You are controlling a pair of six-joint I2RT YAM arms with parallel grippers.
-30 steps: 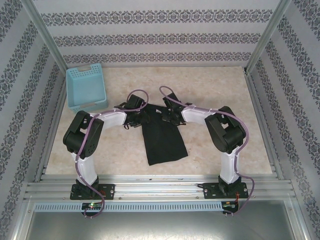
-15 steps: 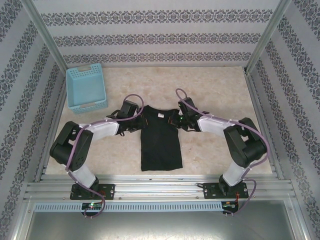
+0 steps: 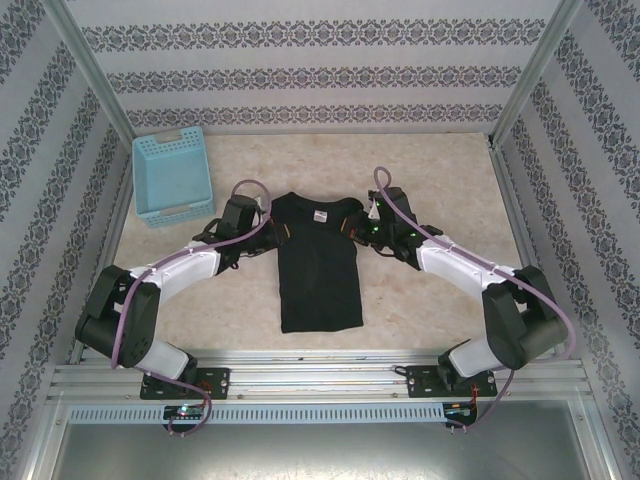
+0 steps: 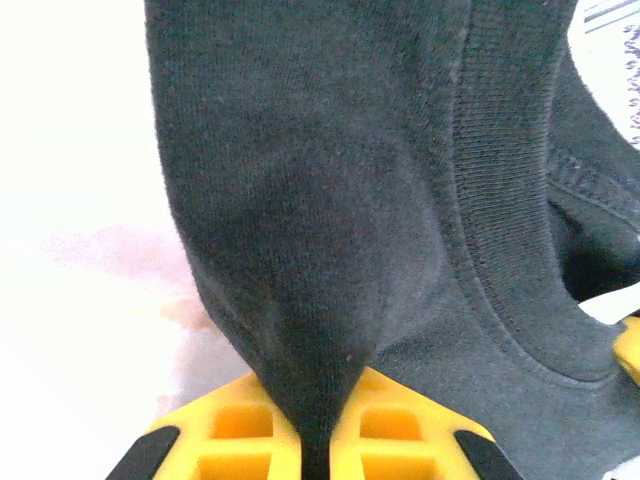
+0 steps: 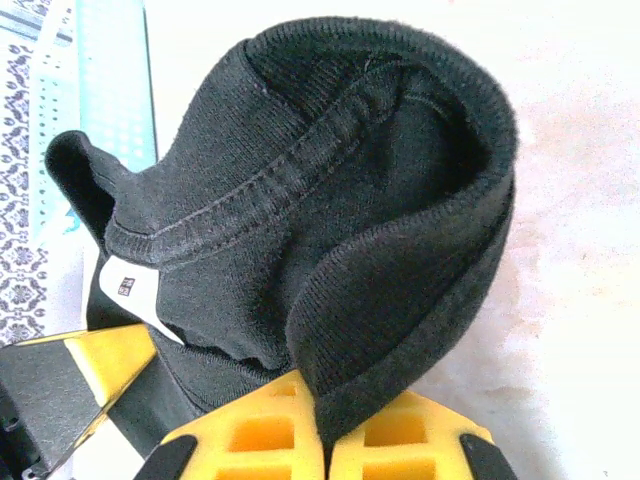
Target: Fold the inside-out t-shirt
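**A:** Starting with the top view: where is the inside-out t-shirt (image 3: 318,275)?

**B:** It is held up by the shoulders over the middle of the surface (image 3: 440,170), collar pointing to twelve o'clock and hem to six. The light blue basket (image 3: 172,172) is sitting well apart, at the shirt's ten o'clock.

**A:** And what are the arms doing?

**B:** The left hand (image 3: 264,230) is gripping the shoulder at ten o'clock and the right hand (image 3: 358,228) the shoulder at two. I judge they are taking both shoulders so that the body is drawn straight and square before any fold.

**A:** What is the left wrist view showing?

**B:** The yellow fingers (image 4: 240,435) are pressing tight together on a pinched ridge of black cloth, which is rising toward twelve o'clock. The collar band (image 4: 505,200) is running past at two.

**A:** And the right wrist view?

**B:** It is much the same: the jaws are clamping hard on a thick fold of fabric. The white neck tag (image 5: 125,285) is peeking out at eight o'clock, so this grip is sitting close to the collar.
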